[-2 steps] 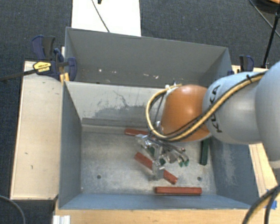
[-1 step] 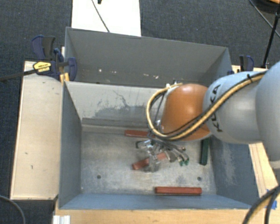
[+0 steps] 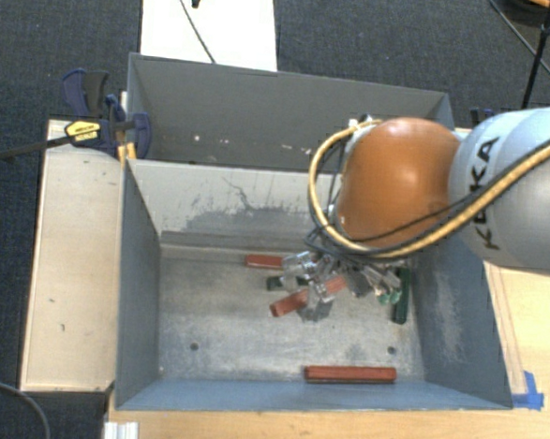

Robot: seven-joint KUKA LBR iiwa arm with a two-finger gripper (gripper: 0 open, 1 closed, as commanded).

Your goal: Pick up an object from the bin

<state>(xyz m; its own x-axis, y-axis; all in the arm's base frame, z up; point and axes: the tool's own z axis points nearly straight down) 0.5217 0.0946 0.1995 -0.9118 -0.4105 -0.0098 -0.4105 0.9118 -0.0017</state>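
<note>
Block [image 3: 288, 306]: a small red-brown one, short and squared, lying tilted near the middle of the bin [image 3: 144, 280] floor, a little toward the back. The only writing that can be read is "KUKA", in black capitals running down the grey arm [image 3: 525, 199] that comes in from the right. The bin is grey metal with sloping walls and a scuffed floor. An orange domed cover [image 3: 395, 175] sits on the arm's wrist, with a black-and-yellow cable [image 3: 313, 179] looped around it. Under the cover the tool [image 3: 314, 299] is low at the floor, its metal fingers around the block's middle, with the block showing on both sides of them. Whether the tool is apart or together I cannot tell, as the cover hides much of it. A long red-brown bar [image 3: 349, 373] lies flat along the front wall, well apart from the tool. A dark green piece [image 3: 399, 305] sits just right of the tool. A shorter red-brown piece [image 3: 264, 261] lies by the back wall, left of the tool. A small dark bit [image 3: 274, 282] lies between that piece and the block.
</note>
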